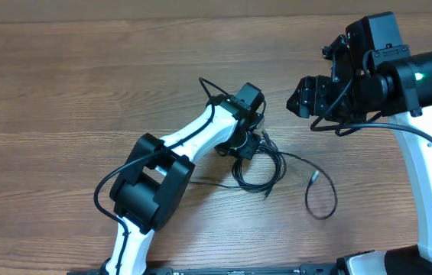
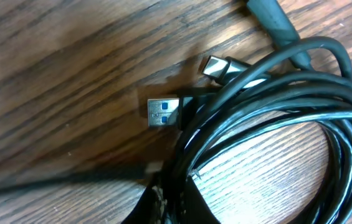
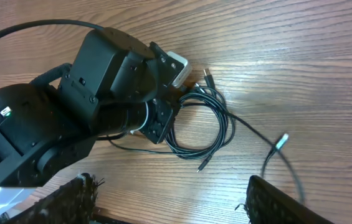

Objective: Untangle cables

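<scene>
The cables (image 1: 260, 169) lie as a coil of thin black cords at the table's middle. One loose strand runs right to a silver-tipped plug (image 1: 313, 177) and a small loop (image 1: 321, 200). My left gripper (image 1: 246, 145) is down on the coil's upper left edge, shut on the bundle. The left wrist view shows its jaws (image 2: 179, 193) pinching the cords (image 2: 269, 118), with a blue USB plug (image 2: 163, 113) and a silver plug (image 2: 216, 67) beside them. My right gripper (image 1: 301, 98) hovers above the table, up and right of the coil, open and empty (image 3: 176, 199). It looks down on the coil (image 3: 204, 121).
The brown wooden table (image 1: 70, 99) spreads to the left and back. The left arm's white links (image 1: 193, 137) and black elbow (image 1: 151, 183) cross the front middle. The right arm's white column (image 1: 430, 191) stands at the right edge.
</scene>
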Controlling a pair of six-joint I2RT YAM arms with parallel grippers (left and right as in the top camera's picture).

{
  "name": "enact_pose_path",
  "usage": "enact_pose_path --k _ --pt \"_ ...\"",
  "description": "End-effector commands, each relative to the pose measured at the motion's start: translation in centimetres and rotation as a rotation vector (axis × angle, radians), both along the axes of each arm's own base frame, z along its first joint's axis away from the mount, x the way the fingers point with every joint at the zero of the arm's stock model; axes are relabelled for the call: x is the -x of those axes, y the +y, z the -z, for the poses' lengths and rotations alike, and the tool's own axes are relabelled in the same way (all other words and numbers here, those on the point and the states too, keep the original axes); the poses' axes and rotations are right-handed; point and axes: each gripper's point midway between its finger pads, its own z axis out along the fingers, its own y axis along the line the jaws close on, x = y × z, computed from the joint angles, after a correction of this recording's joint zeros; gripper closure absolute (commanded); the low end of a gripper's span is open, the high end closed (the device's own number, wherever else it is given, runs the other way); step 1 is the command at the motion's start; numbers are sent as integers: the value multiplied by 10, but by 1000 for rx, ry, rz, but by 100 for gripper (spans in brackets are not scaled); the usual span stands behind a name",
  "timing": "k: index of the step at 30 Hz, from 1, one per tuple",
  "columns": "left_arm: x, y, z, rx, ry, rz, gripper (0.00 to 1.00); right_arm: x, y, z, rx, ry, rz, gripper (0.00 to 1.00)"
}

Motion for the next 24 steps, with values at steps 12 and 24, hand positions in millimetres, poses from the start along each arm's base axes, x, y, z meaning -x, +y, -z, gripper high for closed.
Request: enact_pose_path --k 12,24 --pt "-3 37 7 -170 35 -164 96 2 -10 2 47 0 19 25" --pt "-25 4 -221 266 -213 -135 96 -9 -2 -5 6 -51 9 24"
